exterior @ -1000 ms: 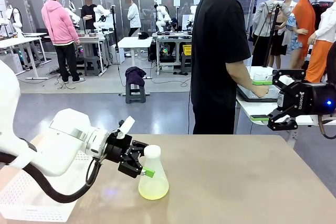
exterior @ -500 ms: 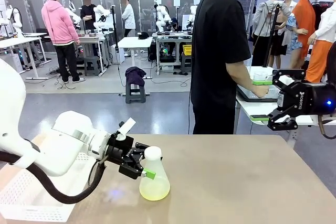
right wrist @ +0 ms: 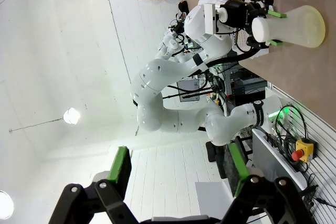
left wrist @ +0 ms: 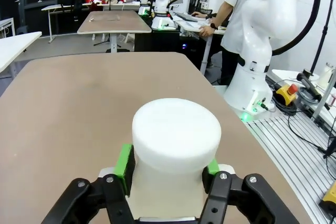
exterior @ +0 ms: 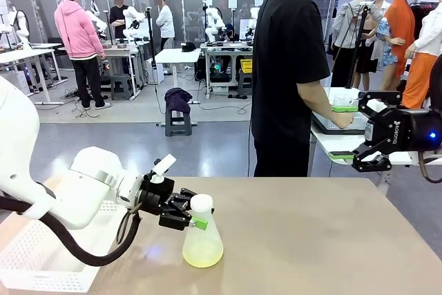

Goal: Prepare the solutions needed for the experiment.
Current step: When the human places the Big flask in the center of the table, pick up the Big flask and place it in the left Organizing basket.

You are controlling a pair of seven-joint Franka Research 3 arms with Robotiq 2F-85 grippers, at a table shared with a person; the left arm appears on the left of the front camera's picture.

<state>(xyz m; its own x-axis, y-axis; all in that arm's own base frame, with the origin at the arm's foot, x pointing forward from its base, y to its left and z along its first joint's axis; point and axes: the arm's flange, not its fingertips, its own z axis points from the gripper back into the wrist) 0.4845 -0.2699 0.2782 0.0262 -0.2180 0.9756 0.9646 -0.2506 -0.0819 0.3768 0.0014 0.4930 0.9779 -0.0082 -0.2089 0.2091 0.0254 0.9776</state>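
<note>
A frosted conical flask (exterior: 203,242) with a white cap (exterior: 201,203) stands on the brown table (exterior: 311,240), left of the middle. The solutions (exterior: 202,258), a shallow pale yellow-green layer, lie in its bottom. My left gripper (exterior: 194,221) is shut on the flask's neck just under the cap. In the left wrist view the green pads (left wrist: 125,161) press both sides of the neck below the cap (left wrist: 176,132). My right gripper (exterior: 364,162) hangs open at the far right, off the table's edge, with nothing between its fingers (right wrist: 122,165). The flask (right wrist: 296,23) shows far off in the right wrist view.
A white perforated tray (exterior: 38,257) sits at the table's left front corner. A person in a black shirt (exterior: 290,67) stands at the far side, turned toward a side table (exterior: 338,139) on the right. The table's right half is bare.
My left gripper's jaws have closed onto the flask's neck. The flask stays standing in nearly the same spot. The right arm has not moved.
</note>
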